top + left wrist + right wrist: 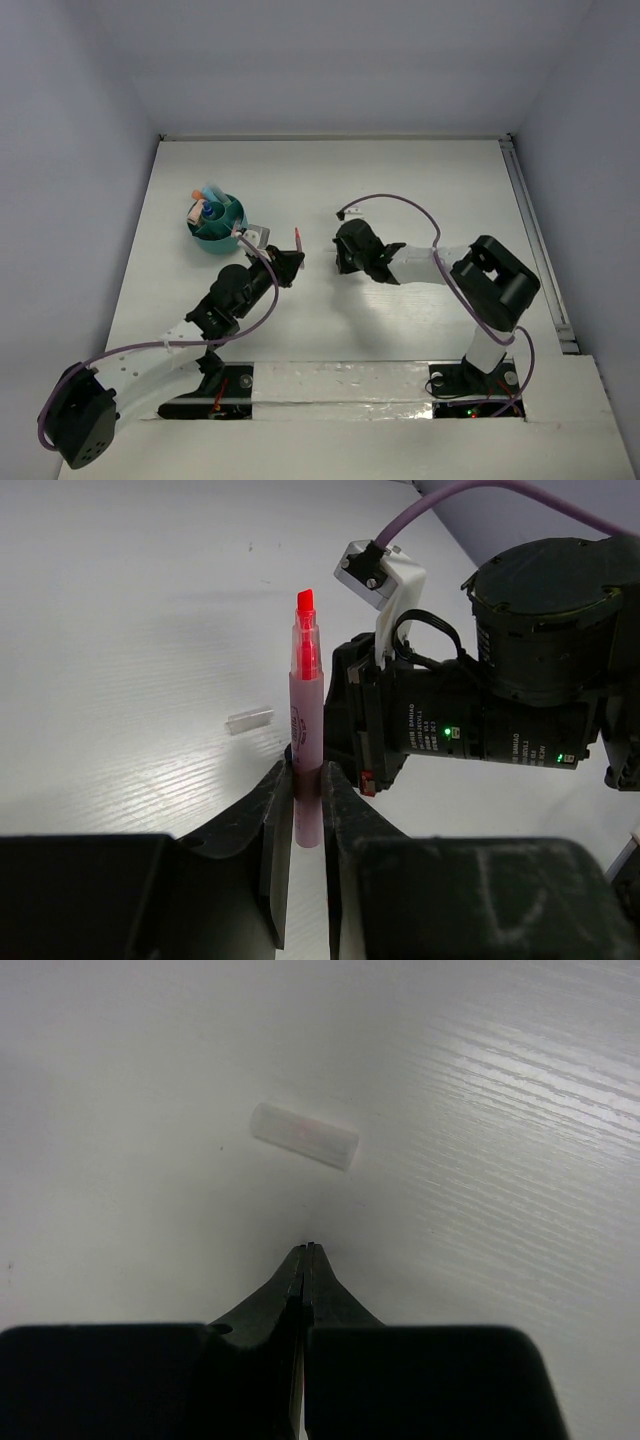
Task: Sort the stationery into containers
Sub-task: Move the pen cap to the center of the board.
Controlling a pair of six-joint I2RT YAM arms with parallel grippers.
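A pink marker [305, 710] with a bare red tip stands upright between the fingers of my left gripper [307, 775], which is shut on its lower barrel. From above, the marker [298, 240] pokes up from the left gripper [288, 263], to the right of the teal pot [232, 229]. The pot holds several pens and a blue-capped tube. A clear cap [303, 1135] lies loose on the table just ahead of my right gripper [308, 1248], which is shut with nothing in it. The right gripper [342, 262] faces the left one across a small gap.
The right arm's wrist [480, 715] with its camera and purple cable sits close behind the marker in the left wrist view. The cap [248, 721] lies on the white table left of the marker. White walls enclose the table on three sides.
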